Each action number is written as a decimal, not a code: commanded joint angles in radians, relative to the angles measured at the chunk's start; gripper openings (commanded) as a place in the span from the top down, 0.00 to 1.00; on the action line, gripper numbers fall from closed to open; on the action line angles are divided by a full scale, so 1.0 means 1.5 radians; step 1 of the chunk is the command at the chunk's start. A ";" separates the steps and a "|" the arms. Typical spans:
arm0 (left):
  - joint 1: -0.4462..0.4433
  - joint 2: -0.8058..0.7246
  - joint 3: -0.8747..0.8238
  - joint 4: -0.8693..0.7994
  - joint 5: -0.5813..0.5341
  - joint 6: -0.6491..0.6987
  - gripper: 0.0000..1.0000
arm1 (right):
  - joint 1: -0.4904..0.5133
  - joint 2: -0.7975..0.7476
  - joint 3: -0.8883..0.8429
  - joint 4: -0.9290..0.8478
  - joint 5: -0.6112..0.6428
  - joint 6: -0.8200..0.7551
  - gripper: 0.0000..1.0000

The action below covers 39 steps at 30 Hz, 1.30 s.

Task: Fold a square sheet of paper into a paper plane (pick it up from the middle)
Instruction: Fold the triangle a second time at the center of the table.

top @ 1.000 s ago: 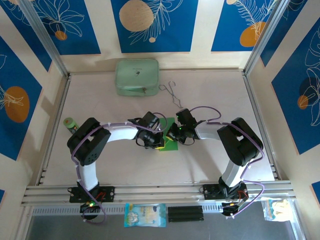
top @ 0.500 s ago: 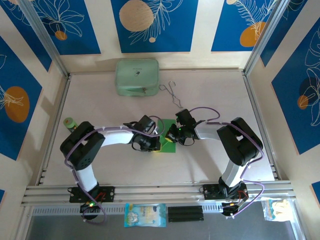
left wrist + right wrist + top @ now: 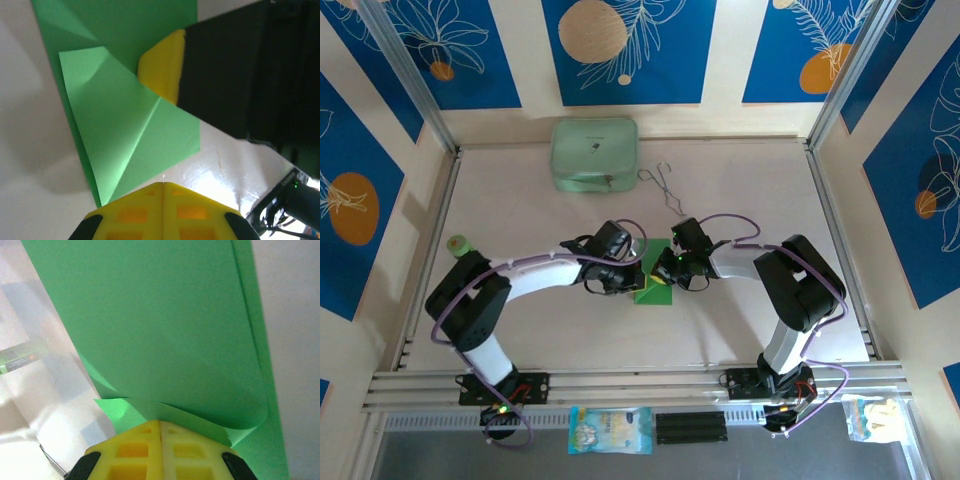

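The square sheet of paper (image 3: pixel 656 290) is bright green and part-folded, lying on the table between the two grippers. In the left wrist view the paper (image 3: pixel 130 130) shows a triangular flap folded over with a diagonal crease. My left gripper (image 3: pixel 163 186) is shut, with its yellow tips above the table just off the flap's lower edge. My right gripper (image 3: pixel 160 422) is shut, its tips resting against the paper (image 3: pixel 160 325) where an edge curls up. The right gripper's yellow finger (image 3: pixel 162 65) lies on the paper by the fold. In the top view the left gripper (image 3: pixel 631 282) and right gripper (image 3: pixel 663 272) stand close together.
A pale mint case (image 3: pixel 595 153) lies at the back of the table, with thin wire tongs (image 3: pixel 663 187) to its right. A small green cylinder (image 3: pixel 458 243) stands by the left rail. A snack packet (image 3: pixel 610 430) lies in front of the arm bases.
The left arm has stretched out and its elbow has swung down to the left, while its gripper stayed at the paper's left side. The right arm has not moved.
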<state>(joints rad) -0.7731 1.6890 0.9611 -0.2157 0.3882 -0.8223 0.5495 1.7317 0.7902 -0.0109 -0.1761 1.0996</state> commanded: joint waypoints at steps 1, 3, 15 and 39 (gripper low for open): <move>-0.004 0.042 0.010 0.012 0.003 -0.019 1.00 | -0.008 0.031 -0.023 -0.082 0.044 -0.008 1.00; -0.005 0.055 0.002 0.011 0.002 -0.020 1.00 | -0.008 0.030 -0.021 -0.082 0.042 -0.010 1.00; -0.005 0.078 -0.011 -0.023 -0.045 0.000 1.00 | -0.014 -0.042 0.017 -0.061 -0.007 -0.095 0.99; -0.006 0.076 -0.032 -0.013 -0.045 -0.011 1.00 | 0.051 -0.012 -0.019 -0.011 -0.061 -0.108 1.00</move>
<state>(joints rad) -0.7727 1.7859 0.9466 -0.1982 0.3466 -0.8330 0.6197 1.6897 0.7654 -0.0341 -0.2382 0.9321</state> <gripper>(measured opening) 0.060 0.048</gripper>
